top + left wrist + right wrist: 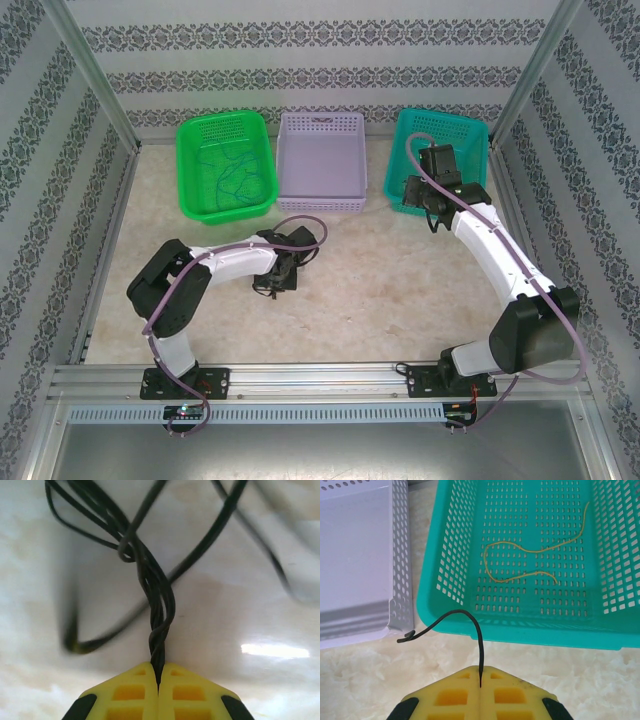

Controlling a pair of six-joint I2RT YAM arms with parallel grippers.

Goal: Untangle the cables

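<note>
Thin blue cables (236, 180) lie in the green basket (188, 170) at 11 o'clock. On open bench (380, 290) the left pincer (159, 674) is closed on twisted black cables (159, 605) running toward 12. The right pincer (480, 679) grips one black cable (457, 611) that curves to 10, near the lavender basket (400, 555) corner. A yellow cable (540, 551) lies in the teal basket (520, 636) at 12.

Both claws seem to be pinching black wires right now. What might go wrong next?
1. The left tool pinches twisted black cables wound into one rope; pulling could tighten the tangle rather than free it.
2. The right tool grips a single black cable only at its very tips; it might slip out.
3. That cable's hooked end curls beside the lavender basket and could snag in its holes.
</note>
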